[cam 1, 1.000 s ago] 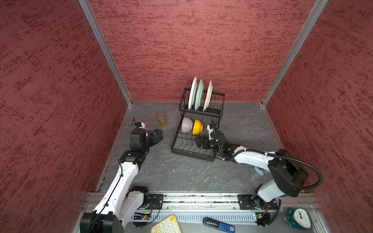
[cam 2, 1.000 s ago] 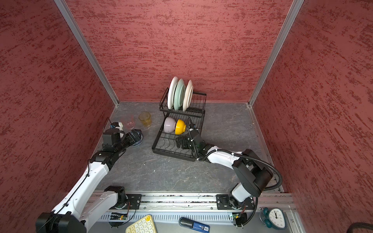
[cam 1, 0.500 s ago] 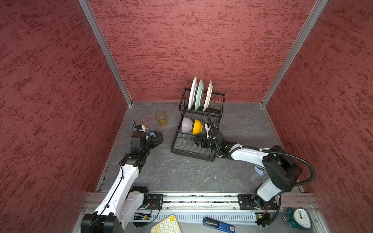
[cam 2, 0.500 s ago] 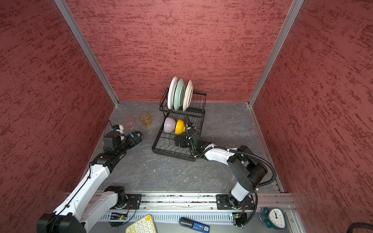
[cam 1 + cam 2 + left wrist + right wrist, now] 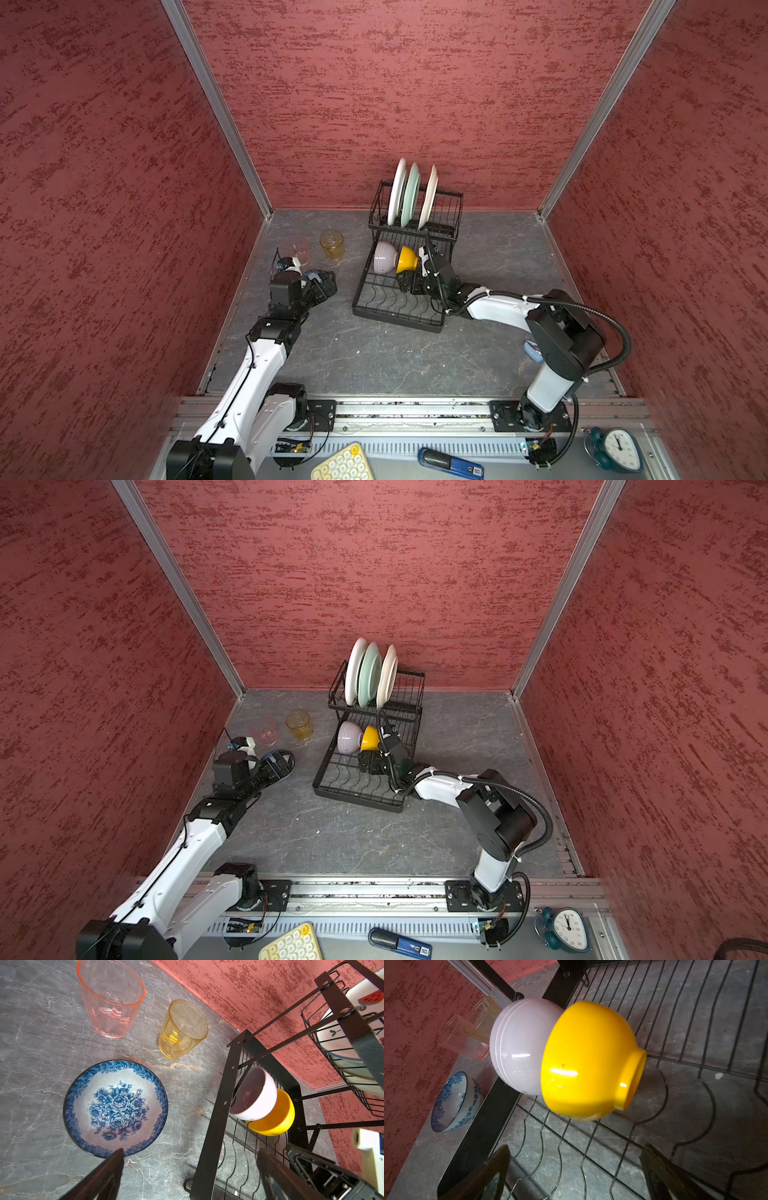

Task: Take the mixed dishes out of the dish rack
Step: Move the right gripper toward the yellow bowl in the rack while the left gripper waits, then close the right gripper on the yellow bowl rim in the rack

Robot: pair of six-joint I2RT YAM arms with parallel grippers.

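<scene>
The black wire dish rack [image 5: 362, 308] holds three plates upright in its raised basket: white [image 5: 397, 191], pale green [image 5: 412, 195] and cream [image 5: 431, 195]. A lilac bowl [image 5: 517, 1049] and a yellow bowl [image 5: 587, 1064] lie nested on their sides on the low tray. My right gripper [image 5: 576, 1148] hangs open over the tray wires, just short of the yellow bowl. A pink tumbler [image 5: 110, 999], an amber tumbler [image 5: 182, 1028] and a blue-and-white bowl [image 5: 115, 1108] stand on the floor left of the rack. My left gripper [image 5: 190, 1151] is open beside that bowl, holding nothing.
The red back wall [image 5: 124, 249] is close behind the tumblers. A small blue object [image 5: 532, 351] lies on the floor by the right arm's elbow. A keypad [image 5: 343, 463], a blue tool [image 5: 451, 461] and a clock [image 5: 619, 449] sit beyond the front rail.
My right gripper has slid further into the rack's low tray towards the yellow bowl. The left arm has barely shifted beside the blue-and-white bowl.
</scene>
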